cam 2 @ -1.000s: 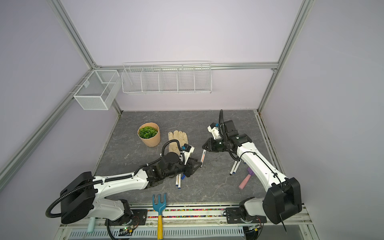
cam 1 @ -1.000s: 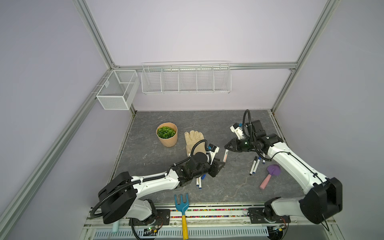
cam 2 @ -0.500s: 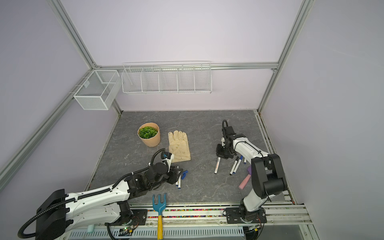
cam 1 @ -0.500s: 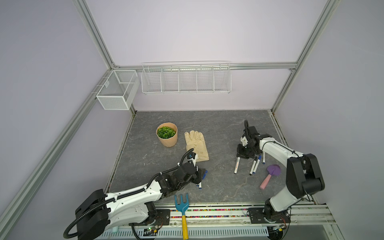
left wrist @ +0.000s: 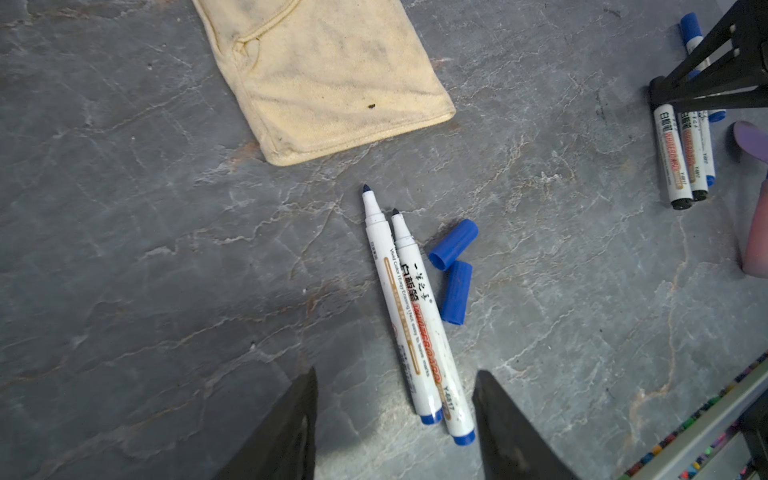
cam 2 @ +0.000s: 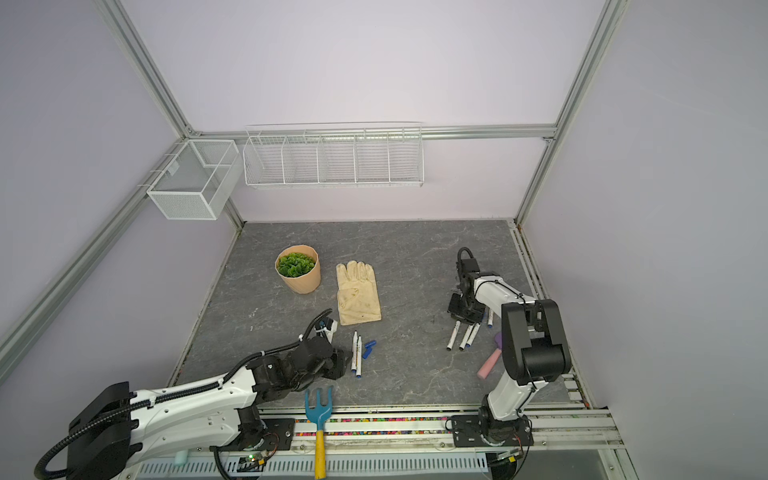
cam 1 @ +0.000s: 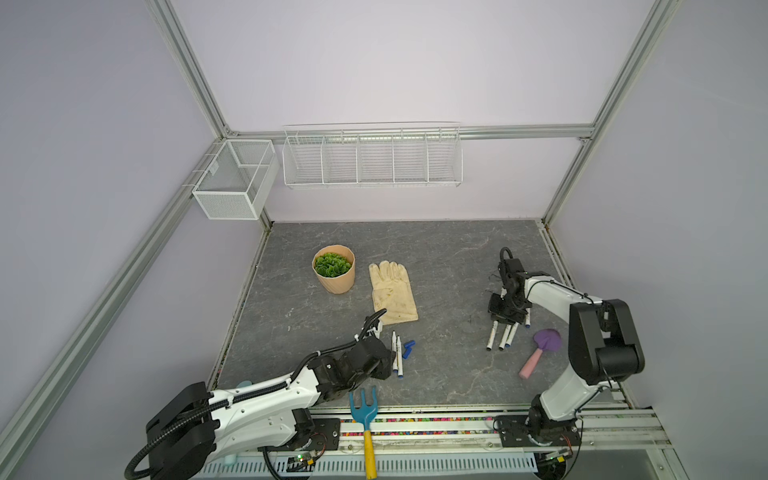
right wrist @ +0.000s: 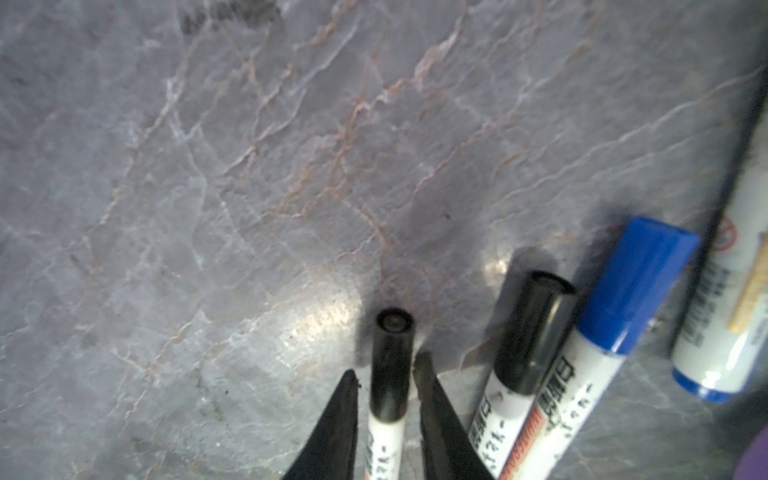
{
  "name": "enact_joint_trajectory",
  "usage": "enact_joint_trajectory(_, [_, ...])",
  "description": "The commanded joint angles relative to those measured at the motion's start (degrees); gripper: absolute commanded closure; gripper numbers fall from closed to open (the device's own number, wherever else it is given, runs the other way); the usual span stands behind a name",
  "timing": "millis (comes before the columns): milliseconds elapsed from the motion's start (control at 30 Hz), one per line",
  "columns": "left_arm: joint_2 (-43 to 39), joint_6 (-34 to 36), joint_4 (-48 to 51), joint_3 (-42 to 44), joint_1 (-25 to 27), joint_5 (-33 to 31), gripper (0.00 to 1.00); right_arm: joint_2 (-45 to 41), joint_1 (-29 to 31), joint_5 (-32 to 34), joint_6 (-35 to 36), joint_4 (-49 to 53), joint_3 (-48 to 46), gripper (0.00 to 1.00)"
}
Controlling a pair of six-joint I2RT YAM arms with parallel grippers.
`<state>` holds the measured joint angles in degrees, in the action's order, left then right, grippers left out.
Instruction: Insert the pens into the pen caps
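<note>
In a top view, two bare pens (cam 1: 397, 353) and two blue caps (cam 1: 408, 349) lie just beside the left gripper (cam 1: 384, 365). Capped pens (cam 1: 503, 336) fan out below the right gripper (cam 1: 505, 322). Only the left wrist view shows its jaws wide apart, the bare pens' ends unclamped between them. Only the right wrist view shows narrowly parted jaws astride a black-capped pen (right wrist: 390, 361), with a gap on one side.

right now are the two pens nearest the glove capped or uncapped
Uncapped. In the left wrist view both pens show bare felt tips, and two blue caps lie loose beside them.
</note>
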<state>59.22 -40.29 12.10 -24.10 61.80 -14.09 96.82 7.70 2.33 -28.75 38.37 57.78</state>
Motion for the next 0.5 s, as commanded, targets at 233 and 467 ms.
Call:
enact_joint_trajectory(233, [5.3,-0.8,-2.3,-1.9,0.3,1.9,0.4,-14.2,7.4,5.5,-1.0,-0.2,1.2,0.61])
enact_joint_trajectory(467, [11.1,0.5,-1.7,-5.8,0.3,2.7,0.41,-18.6,12.3,1.3,0.3,-1.3,0.9,0.61])
